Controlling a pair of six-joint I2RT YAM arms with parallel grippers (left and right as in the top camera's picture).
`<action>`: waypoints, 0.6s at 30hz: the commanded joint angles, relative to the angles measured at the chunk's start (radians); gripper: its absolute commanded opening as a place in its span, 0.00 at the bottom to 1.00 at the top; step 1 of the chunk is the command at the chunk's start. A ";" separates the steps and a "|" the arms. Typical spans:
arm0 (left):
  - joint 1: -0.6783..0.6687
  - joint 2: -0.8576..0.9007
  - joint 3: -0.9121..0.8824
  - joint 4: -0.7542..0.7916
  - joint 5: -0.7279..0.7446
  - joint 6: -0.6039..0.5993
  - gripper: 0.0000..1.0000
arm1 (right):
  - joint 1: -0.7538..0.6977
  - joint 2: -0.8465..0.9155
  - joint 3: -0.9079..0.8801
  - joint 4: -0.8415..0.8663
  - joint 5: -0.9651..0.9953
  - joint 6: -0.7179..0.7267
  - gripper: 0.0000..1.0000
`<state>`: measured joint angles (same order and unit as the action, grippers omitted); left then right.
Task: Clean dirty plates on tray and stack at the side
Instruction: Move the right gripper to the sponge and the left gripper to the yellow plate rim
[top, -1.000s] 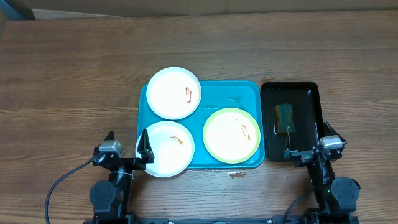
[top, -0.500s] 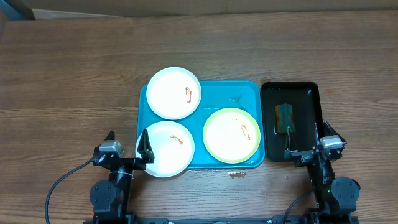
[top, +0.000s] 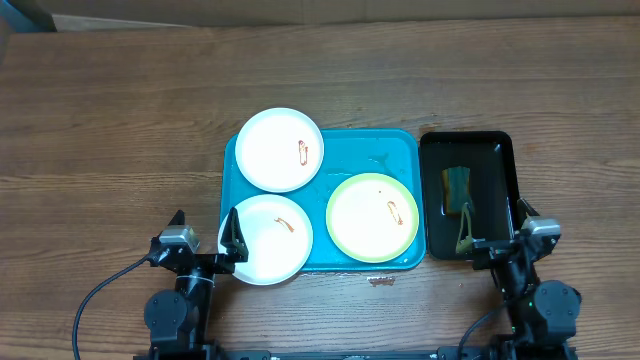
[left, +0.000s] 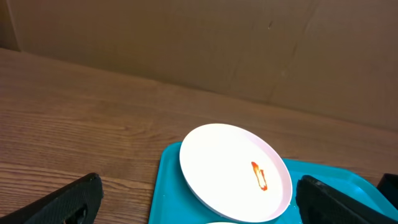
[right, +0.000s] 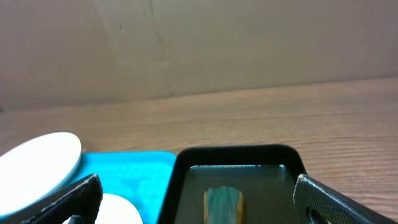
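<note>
**Right wrist turns a touch; plates lie where they were**

Only the right tool (top: 493, 225) has stirred since a moment ago. Its wrist has turned slightly in place. The left tool (top: 206, 228) and everything on the counter sit just as before.

Both tools are held well above the counter at the near edge, fingers spread wide, and neither is gripping anything. From above, the left tool's inner finger overlaps the rim of the near white plate (top: 268, 238). I cannot tell whether it touches.

The turquoise tray (top: 360, 150) lies in the middle of the counter with all three plates on it. The near white plate hangs over the tray's near left corner, and the far white plate (top: 281, 150) hangs over the far left corner. The green-rimmed plate (top: 372, 217) lies fully inside the tray on the right, close to its near rim. Each plate carries a small orange-red smear.

Just right of the tray is a black tray (top: 495, 160), holding a green and yellow sponge (top: 457, 188). From above, the right tool overlaps its near end. A small reddish spot (top: 380, 280) marks the counter just in front of the turquoise tray.
</note>
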<state>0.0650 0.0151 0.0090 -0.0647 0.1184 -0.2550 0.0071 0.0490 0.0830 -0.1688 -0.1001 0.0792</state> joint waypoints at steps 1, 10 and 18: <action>-0.007 -0.010 -0.004 -0.003 -0.006 0.012 0.99 | -0.003 0.072 0.145 -0.026 0.021 0.060 1.00; -0.007 -0.010 -0.004 -0.003 -0.006 0.012 1.00 | -0.003 0.569 0.629 -0.352 0.019 0.045 1.00; -0.007 -0.010 -0.004 -0.002 -0.008 0.013 1.00 | -0.003 1.090 1.168 -0.858 -0.073 0.045 1.00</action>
<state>0.0650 0.0147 0.0090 -0.0650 0.1181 -0.2546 0.0071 1.0397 1.1122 -0.9672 -0.1192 0.1226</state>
